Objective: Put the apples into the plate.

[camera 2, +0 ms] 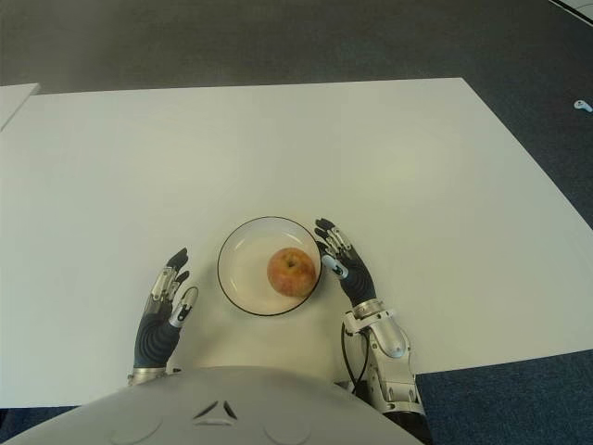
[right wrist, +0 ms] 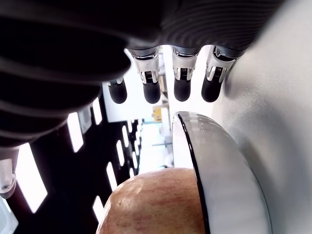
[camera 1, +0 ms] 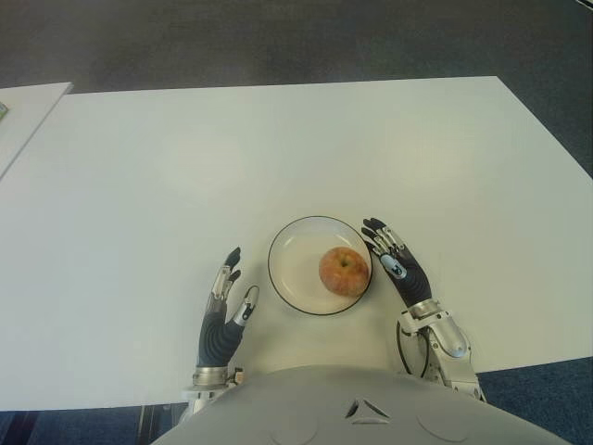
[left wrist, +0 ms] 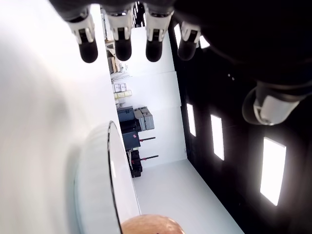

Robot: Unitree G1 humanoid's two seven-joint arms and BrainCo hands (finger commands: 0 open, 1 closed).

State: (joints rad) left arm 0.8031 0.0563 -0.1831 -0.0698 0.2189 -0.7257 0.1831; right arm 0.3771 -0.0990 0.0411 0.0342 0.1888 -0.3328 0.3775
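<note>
One apple (camera 1: 344, 271) sits in the plate (camera 1: 289, 269); none other visible on the tabletop (camera 1: 278, 148). Right hand (camera 1: 393, 259) beside rim, left hand (camera 1: 225, 301) near: both open, empty. Placing looks done; next, probably withdraw.

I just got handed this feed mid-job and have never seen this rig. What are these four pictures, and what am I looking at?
It is a humanoid robot with two many-fingered hands. Two pictures come from its head, looking down at a white table; the other two come from cameras on its wrists. On the table sits a plate with one apple in it. The left hand shows left of the plate, fingers spread, holding nothing. The right hand is at the plate's right edge, also open and empty. The grey curve at the bottom is the robot's own body.
</note>
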